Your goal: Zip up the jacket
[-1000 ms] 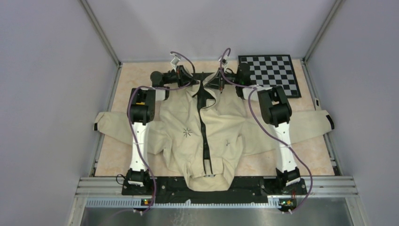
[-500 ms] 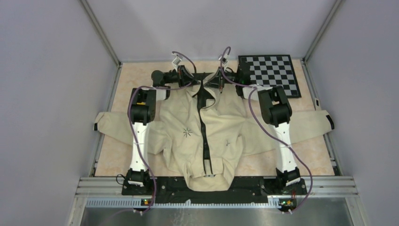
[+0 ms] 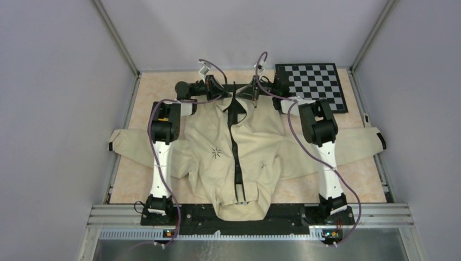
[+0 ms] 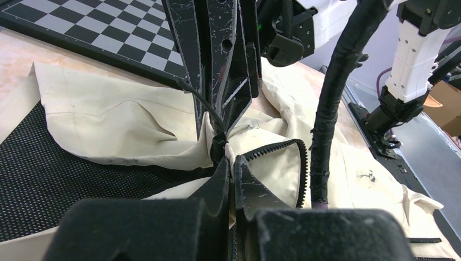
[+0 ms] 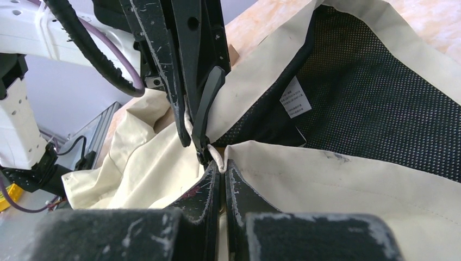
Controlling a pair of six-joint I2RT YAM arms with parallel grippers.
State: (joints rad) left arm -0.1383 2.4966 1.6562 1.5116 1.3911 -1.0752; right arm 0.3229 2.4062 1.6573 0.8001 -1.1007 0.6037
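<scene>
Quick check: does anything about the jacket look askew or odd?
Yes. The jacket lies wrinkled, not flat, and its near end hangs over the edge of the table onto the black base rail.

Left arm (image 3: 160,157): slim white lower link, blocky black joint housings above, black base at the near edge of the desk (image 3: 157,87).
Right arm (image 3: 329,175): same white-and-black build, base at the same desk edge.
Cables (image 3: 350,194): purple sheath, looped loosely along each arm.
Left pincer (image 4: 231,163): matte black tapered fingers, pale scratches.
Right pincer (image 5: 219,166): black wedge fingers, scuffed, one round hole per finger.
</scene>
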